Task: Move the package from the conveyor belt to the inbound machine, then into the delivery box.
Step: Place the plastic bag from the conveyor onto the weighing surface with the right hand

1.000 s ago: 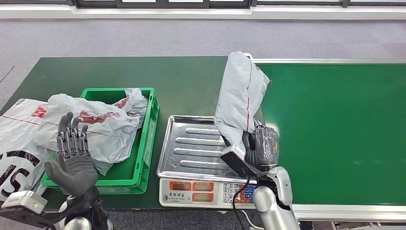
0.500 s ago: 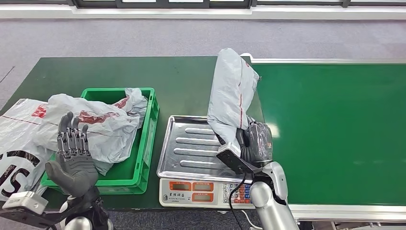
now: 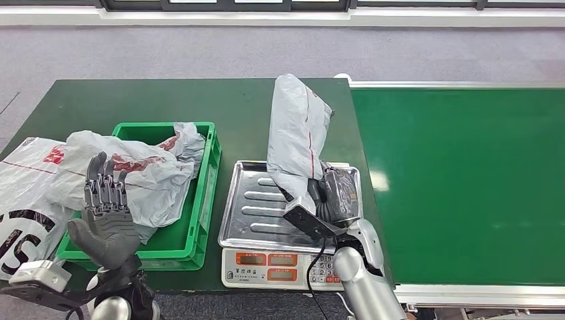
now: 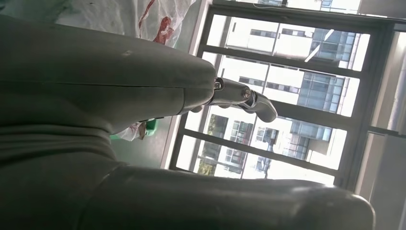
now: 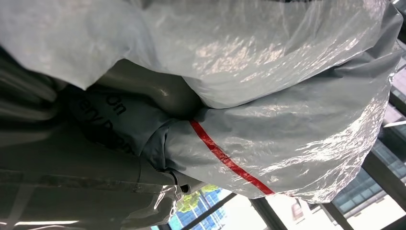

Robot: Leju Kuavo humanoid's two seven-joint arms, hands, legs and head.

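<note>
A grey plastic package (image 3: 296, 137) with a thin red stripe stands nearly upright, gripped at its lower end by my right hand (image 3: 333, 197). It hangs over the right part of the steel tray (image 3: 253, 207) of the weighing scale. In the right wrist view the package (image 5: 268, 110) fills the frame and my thumb (image 5: 158, 88) presses into it. My left hand (image 3: 105, 210) is raised over the front left corner of the green crate (image 3: 208, 183), fingers apart and holding nothing. The green conveyor belt (image 3: 466, 180) lies to the right.
The crate holds a crumpled grey bag (image 3: 143, 173) with red print. Another white bag (image 3: 23, 200) lies on the table to its left. The scale's keypad and displays (image 3: 280, 263) face me at the table's front edge. The dark green table (image 3: 166, 100) stretches behind.
My right hand has carried the package leftward, off the belt's edge and over the scale tray. My left hand has barely moved.
</note>
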